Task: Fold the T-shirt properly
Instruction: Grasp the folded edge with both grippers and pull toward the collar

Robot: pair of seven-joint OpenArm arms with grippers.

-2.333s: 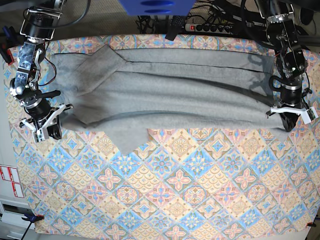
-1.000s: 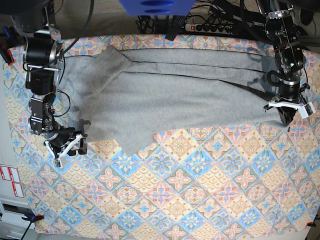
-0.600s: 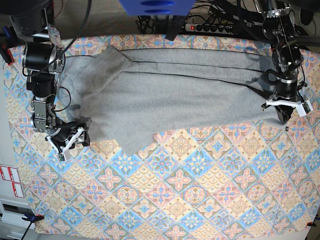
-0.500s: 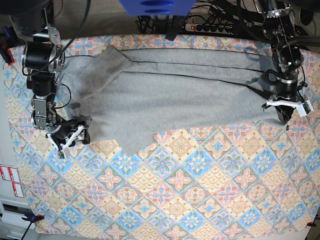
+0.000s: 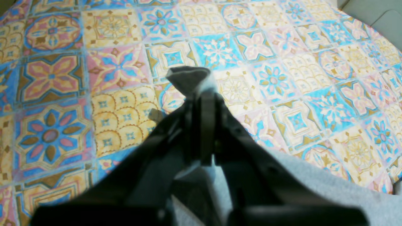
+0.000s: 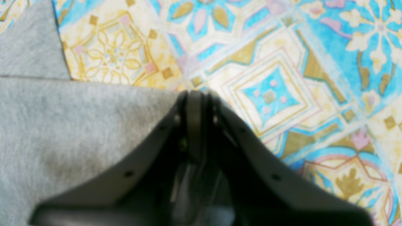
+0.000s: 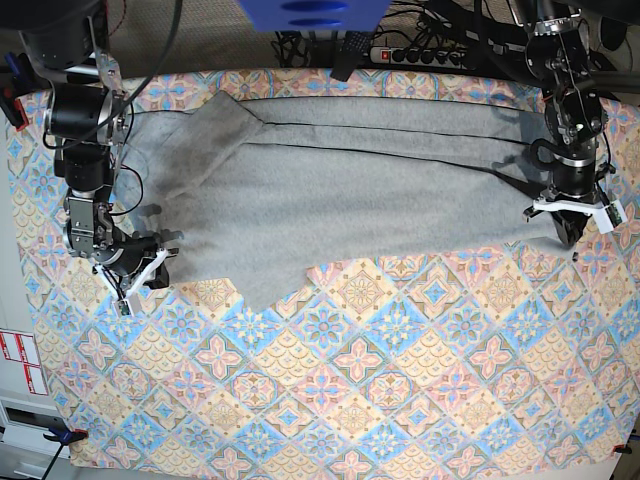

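Note:
The light grey T-shirt (image 7: 350, 190) lies spread across the far half of the table, folded lengthwise, with a sleeve flap at the upper left. No lettering shows. My left gripper (image 7: 568, 232) is at the shirt's right lower corner. In the left wrist view it (image 5: 201, 94) is shut on a small grey tip of the shirt (image 5: 188, 78). My right gripper (image 7: 158, 265) is at the shirt's left lower edge. In the right wrist view it (image 6: 194, 94) is shut, with the shirt's edge (image 6: 62, 125) running in under its tips.
The patterned pastel tablecloth (image 7: 350, 380) covers the whole table. A power strip and cables (image 7: 420, 52) lie beyond the far edge, next to a blue object (image 7: 310, 12). Red clamps hold the cloth's left corners.
My right gripper has moved down and sideways to the shirt's left lower edge and gone from open to shut. The left gripper has stayed at the right corner.

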